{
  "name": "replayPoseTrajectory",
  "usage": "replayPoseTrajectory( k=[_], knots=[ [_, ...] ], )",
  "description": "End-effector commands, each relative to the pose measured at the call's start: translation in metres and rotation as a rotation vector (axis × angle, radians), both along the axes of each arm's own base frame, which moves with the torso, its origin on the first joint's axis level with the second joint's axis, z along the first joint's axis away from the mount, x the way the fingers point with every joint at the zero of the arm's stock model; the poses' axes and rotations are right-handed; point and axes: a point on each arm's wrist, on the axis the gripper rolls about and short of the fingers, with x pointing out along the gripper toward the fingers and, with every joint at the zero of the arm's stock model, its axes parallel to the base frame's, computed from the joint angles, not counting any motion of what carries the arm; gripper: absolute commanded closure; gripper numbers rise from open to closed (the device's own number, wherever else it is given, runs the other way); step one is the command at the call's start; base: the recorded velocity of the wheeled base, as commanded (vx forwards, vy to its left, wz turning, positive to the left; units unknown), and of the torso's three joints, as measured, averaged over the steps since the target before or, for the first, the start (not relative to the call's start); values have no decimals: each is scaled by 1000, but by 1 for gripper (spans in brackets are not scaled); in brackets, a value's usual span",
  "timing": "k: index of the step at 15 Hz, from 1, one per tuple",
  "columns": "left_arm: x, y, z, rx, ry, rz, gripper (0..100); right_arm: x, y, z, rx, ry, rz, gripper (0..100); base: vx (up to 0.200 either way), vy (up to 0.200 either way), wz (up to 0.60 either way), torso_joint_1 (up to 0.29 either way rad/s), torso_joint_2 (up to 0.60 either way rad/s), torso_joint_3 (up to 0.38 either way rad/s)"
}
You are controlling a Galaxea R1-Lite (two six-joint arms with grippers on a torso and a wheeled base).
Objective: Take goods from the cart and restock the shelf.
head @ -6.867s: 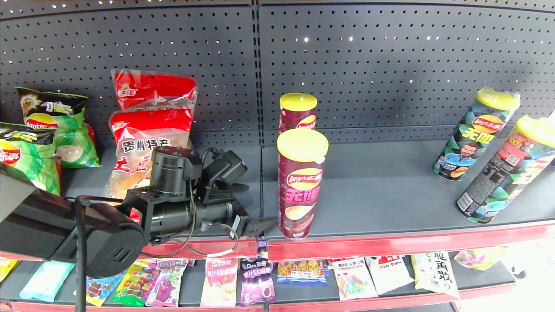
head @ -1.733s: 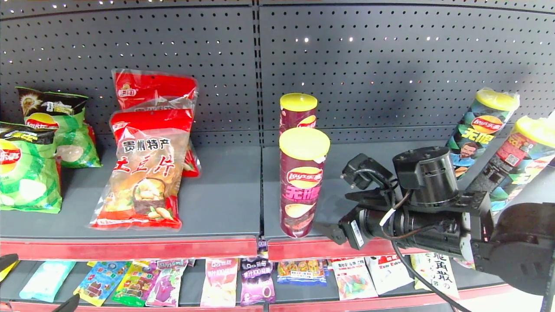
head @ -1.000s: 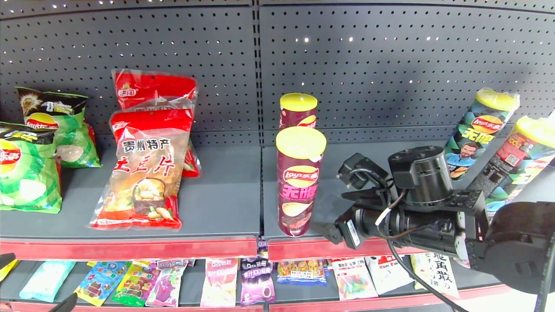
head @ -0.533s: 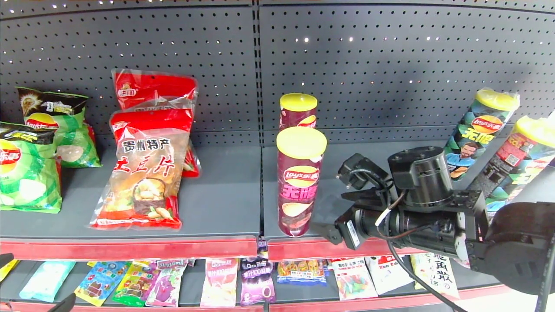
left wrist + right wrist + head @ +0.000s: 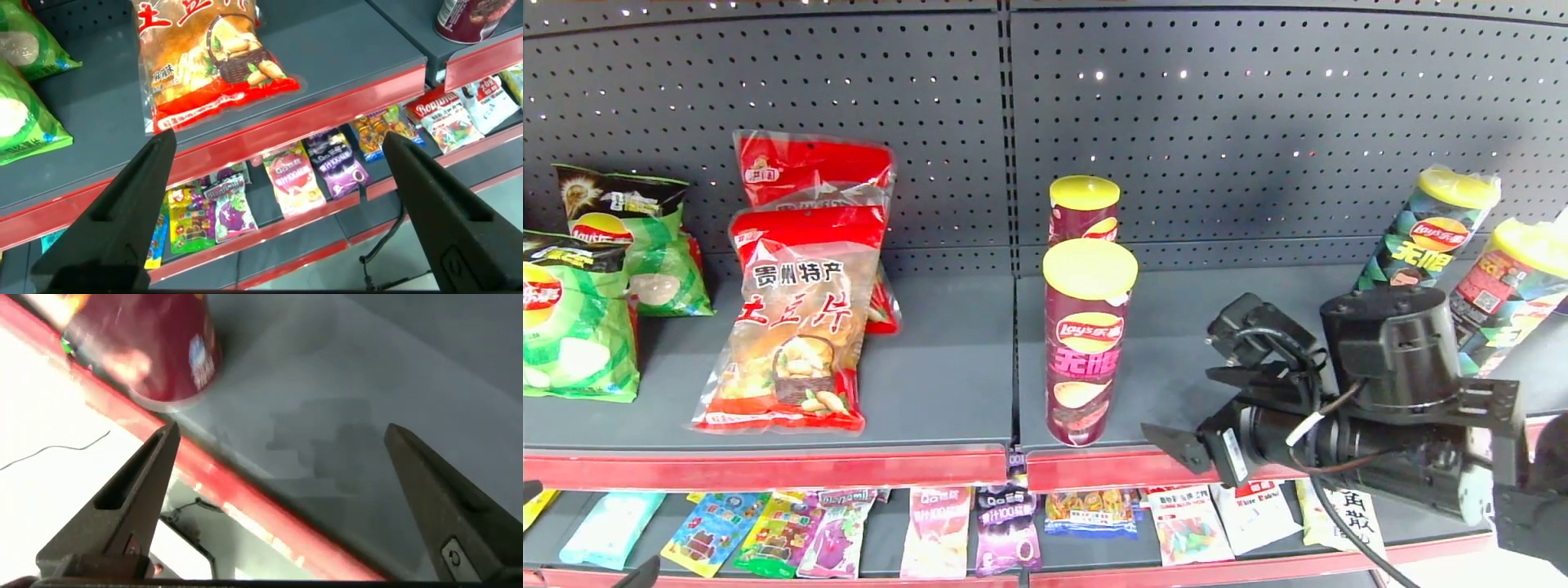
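maroon can (image 5: 1086, 359) with yellow lid, red-edged grey shelf (image 5: 768, 469), perforated back panel (image 5: 1258, 122)

On the upper shelf (image 5: 947, 367) I count two maroon cans (image 5: 1088, 351) with yellow lids. There are also two green-patterned cans (image 5: 1425, 233), two red bags (image 5: 800, 318) of potato slices and two green chip bags (image 5: 568, 327). That makes eight goods in four pairs. Along the lower shelf (image 5: 886, 543) I make out about ten small packets (image 5: 935, 531). They overlap and my arm covers the right end, so I cannot fix that number.
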Motion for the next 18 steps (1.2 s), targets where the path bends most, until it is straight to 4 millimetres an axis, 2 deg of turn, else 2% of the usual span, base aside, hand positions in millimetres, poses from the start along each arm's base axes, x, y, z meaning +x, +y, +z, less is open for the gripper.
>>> replayPoseTrajectory(
  k=[1, 5, 8, 10, 13, 18],
  knots=[
    [-2, 1, 2, -4, -17, 6, 0, -55, -43, 27, 76, -119, -27, 0, 0, 0, 0, 0, 0, 0],
    [-5, 4, -7, -22, -10, 109, 0, -133, -108, 32, 103, -359, -121, 0, 0, 0, 0, 0, 0, 0],
    [-9, 7, -13, -68, -10, 193, 0, -170, -150, 34, 10, -420, -448, 0, 0, 0, 0, 0, 0, 0],
    [-11, 9, -14, -52, -10, 214, 0, -191, -162, 33, -15, -425, -589, 0, 0, 0, 0, 0, 0, 0],
    [-12, 9, -11, 10, -35, 202, 0, -198, -165, 32, -17, -436, -703, 0, 0, 0, 0, 0, 0, 0],
    [-19, 11, -11, -5, -70, 202, 0, -197, -165, 28, -27, -421, -718, 0, 0, 0, 0, 0, 0, 0]
  ],
)
